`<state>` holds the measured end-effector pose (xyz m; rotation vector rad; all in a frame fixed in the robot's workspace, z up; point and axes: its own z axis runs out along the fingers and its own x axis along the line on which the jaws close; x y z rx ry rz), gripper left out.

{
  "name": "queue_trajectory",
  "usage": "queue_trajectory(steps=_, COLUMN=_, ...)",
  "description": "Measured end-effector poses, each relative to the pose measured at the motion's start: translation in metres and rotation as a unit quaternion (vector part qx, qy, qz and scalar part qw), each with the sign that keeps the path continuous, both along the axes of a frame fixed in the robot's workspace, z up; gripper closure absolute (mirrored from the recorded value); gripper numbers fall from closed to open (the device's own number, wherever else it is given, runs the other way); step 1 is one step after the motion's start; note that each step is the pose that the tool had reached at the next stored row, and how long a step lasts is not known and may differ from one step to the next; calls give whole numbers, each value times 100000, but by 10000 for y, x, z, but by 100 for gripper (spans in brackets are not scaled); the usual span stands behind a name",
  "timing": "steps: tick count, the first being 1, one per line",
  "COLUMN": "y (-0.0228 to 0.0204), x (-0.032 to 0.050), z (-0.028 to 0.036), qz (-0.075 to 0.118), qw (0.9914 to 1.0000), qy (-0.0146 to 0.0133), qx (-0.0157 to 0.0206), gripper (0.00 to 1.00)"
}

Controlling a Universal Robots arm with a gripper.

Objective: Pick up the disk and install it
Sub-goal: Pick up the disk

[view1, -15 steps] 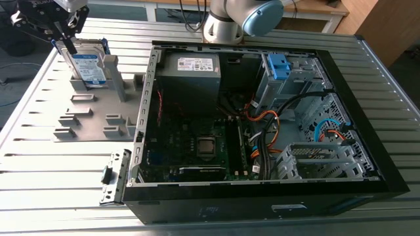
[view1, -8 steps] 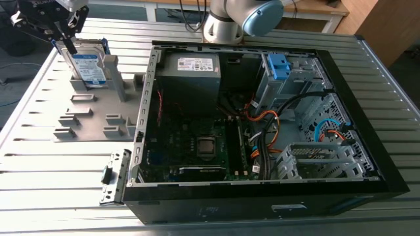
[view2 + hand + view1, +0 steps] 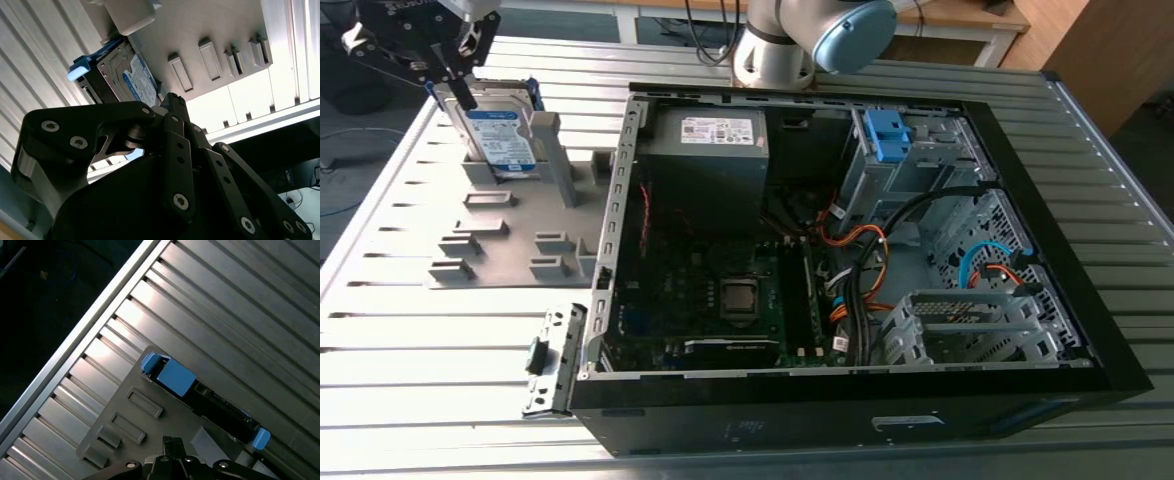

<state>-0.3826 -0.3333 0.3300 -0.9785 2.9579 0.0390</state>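
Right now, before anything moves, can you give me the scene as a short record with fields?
disk: stands on edge in a slot of the grey holder, blue carrier around it
gripper: close above the disk's top edge; contact cannot be told
computer case: open, on the exterior view's right of the holder
blue clip: inside the case, at its far side
table: slatted metal, bears holder and case
task state: disk not yet lifted, not installed
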Motion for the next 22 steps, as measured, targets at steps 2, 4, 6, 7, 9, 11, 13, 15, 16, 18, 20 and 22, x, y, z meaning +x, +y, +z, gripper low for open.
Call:
queue_trajectory(steps=2, y=0, x=0, z=0, qz=519, qw=99999, qy=1, qx=-1, gripper=89)
queue_trajectory(steps=4, y=0, x=0, z=0, qz=1014, qw=99995, qy=-1, qx=-1, gripper=89)
queue_trajectory(steps=6, y=0, x=0, z=0, qz=1498, qw=99989, qy=-1, qx=0, gripper=89)
queue_trajectory(steps=7, y=0, x=0, z=0, qz=1742, qw=99985, qy=-7, qx=2, gripper=89)
queue_trajectory(steps=9, y=0, x=0, z=0, qz=2226, qw=99975, qy=-6, qx=1, gripper=89)
queue_trajectory(steps=11, y=0, x=0, z=0, qz=2695, qw=99964, qy=-3, qx=-1, gripper=89)
queue_trajectory(steps=13, y=0, x=0, z=0, qz=3157, qw=99950, qy=-4, qx=1, gripper=89)
queue_trajectory(steps=15, y=0, x=0, z=0, qz=3642, qw=99934, qy=-2, qx=-1, gripper=89)
queue_trajectory(steps=16, y=0, x=0, z=0, qz=3855, qw=99926, qy=-4, qx=0, gripper=89)
queue_trajectory(steps=18, y=0, x=0, z=0, qz=4344, qw=99906, qy=-2, qx=0, gripper=89)
queue_trajectory(steps=20, y=0, x=0, z=0, qz=4809, qw=99884, qy=-2, qx=1, gripper=89)
queue_trajectory(steps=22, y=0, x=0, z=0, qz=5280, qw=99861, qy=-3, qx=0, gripper=89)
